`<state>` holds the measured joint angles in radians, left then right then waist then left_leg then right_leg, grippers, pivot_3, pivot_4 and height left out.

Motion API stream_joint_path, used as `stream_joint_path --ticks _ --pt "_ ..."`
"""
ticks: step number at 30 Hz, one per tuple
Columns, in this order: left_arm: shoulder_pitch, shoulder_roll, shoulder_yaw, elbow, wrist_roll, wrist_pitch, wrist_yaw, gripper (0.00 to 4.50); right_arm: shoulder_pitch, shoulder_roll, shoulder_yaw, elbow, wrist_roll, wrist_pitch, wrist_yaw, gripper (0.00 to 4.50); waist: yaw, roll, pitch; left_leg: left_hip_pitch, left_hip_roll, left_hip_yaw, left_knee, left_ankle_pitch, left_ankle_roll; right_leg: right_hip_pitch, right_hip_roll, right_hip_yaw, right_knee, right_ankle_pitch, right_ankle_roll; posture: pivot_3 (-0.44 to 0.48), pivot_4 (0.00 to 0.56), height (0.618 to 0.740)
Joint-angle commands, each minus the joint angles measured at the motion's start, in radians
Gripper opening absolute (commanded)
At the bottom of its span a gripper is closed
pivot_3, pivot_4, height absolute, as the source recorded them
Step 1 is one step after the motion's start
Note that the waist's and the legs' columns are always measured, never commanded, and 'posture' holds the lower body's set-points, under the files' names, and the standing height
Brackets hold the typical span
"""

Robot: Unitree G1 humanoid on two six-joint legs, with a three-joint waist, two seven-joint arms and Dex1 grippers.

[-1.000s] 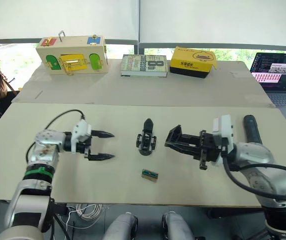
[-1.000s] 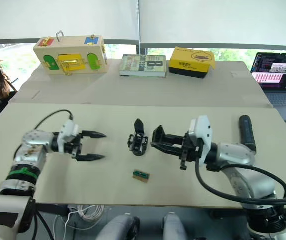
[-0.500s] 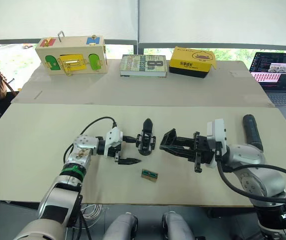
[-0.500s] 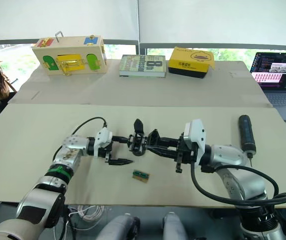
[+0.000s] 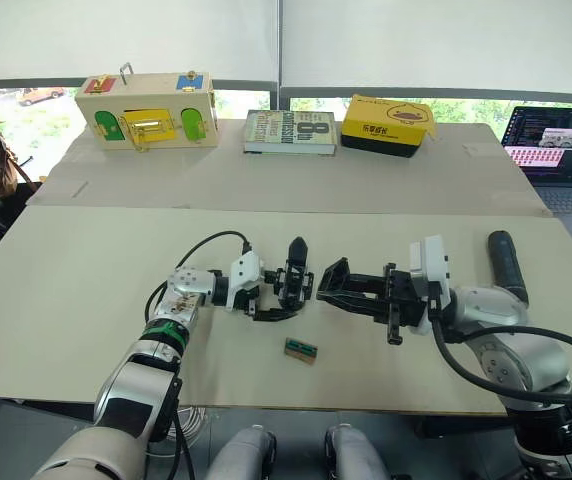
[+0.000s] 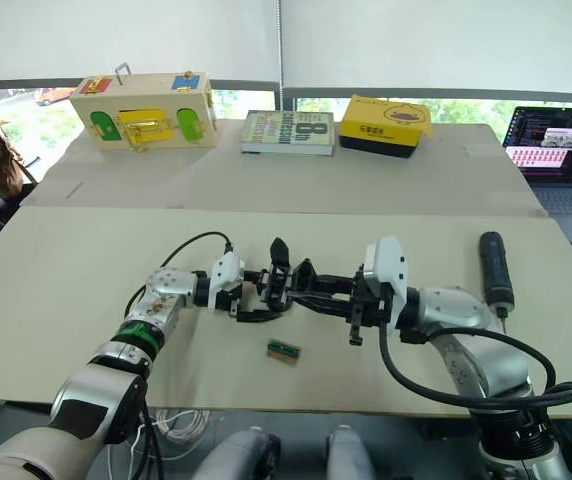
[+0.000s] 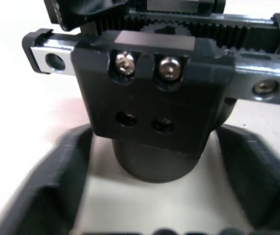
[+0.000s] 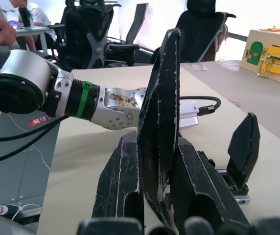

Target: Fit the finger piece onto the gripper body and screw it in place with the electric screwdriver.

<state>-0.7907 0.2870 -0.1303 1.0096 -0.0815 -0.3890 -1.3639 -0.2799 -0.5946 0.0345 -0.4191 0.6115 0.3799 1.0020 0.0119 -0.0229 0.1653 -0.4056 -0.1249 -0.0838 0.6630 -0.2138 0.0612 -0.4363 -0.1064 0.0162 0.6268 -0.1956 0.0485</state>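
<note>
The gripper body (image 5: 293, 281) stands on the table's middle with one black finger upright on it; the left wrist view shows its block with two screws (image 7: 145, 93). My left gripper (image 5: 280, 298) is open, and its fingers (image 7: 57, 196) sit on either side of the body's round base with gaps. My right gripper (image 5: 338, 284) is shut on the finger piece (image 8: 160, 98), held just right of the body with its point up. The electric screwdriver (image 5: 506, 265) lies on the table at the far right, untouched.
A small green-and-tan block (image 5: 300, 350) lies in front of the gripper body. At the back stand a wooden latch box (image 5: 146, 105), a book (image 5: 288, 131) and a yellow box (image 5: 386, 123). A laptop (image 5: 556, 145) is at the right.
My left gripper has moved right across the table and now has its fingers around the gripper body. My right gripper with the finger piece has edged left toward the body.
</note>
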Motion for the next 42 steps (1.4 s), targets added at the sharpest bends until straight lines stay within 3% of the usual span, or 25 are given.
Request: stream_joint_path --ticks 1,14,21,42 --pt "0.001 -0.015 -0.008 0.008 0.009 0.008 -0.006 2.28 -0.031 0.01 0.008 0.007 -0.001 -0.018 0.016 0.35 0.0 0.0 0.0 0.0 0.0 0.0 0.0 0.0 0.0 0.0 0.0 0.0 0.0 0.0 0.0 0.0 0.15 0.74" --pt "0.017 -0.028 -0.025 -0.033 0.025 0.019 0.014 2.25 -0.238 0.171 0.133 0.311 -0.151 -0.215 0.117 0.35 0.0 0.0 0.0 0.0 -0.001 0.001 0.002 0.0 0.001 0.0 0.0 0.0 0.001 0.0 0.0 0.0 0.15 0.74" --pt "0.024 -0.017 -0.045 -0.058 0.046 0.048 0.027 2.25 -0.277 0.222 0.195 0.448 -0.225 -0.237 0.15 0.35 0.0 0.001 0.0 0.0 -0.001 0.001 0.006 -0.002 0.003 0.0 0.0 0.0 0.002 0.001 0.001 0.0 0.15 0.74" --pt "0.077 0.015 -0.065 -0.15 0.045 0.132 0.024 2.25 -0.293 0.218 0.152 0.524 -0.272 -0.298 0.173 0.35 -0.011 0.001 -0.001 0.0 -0.001 0.001 0.006 -0.002 0.003 -0.001 0.0 -0.001 0.003 0.001 0.001 0.0 0.15 0.74"
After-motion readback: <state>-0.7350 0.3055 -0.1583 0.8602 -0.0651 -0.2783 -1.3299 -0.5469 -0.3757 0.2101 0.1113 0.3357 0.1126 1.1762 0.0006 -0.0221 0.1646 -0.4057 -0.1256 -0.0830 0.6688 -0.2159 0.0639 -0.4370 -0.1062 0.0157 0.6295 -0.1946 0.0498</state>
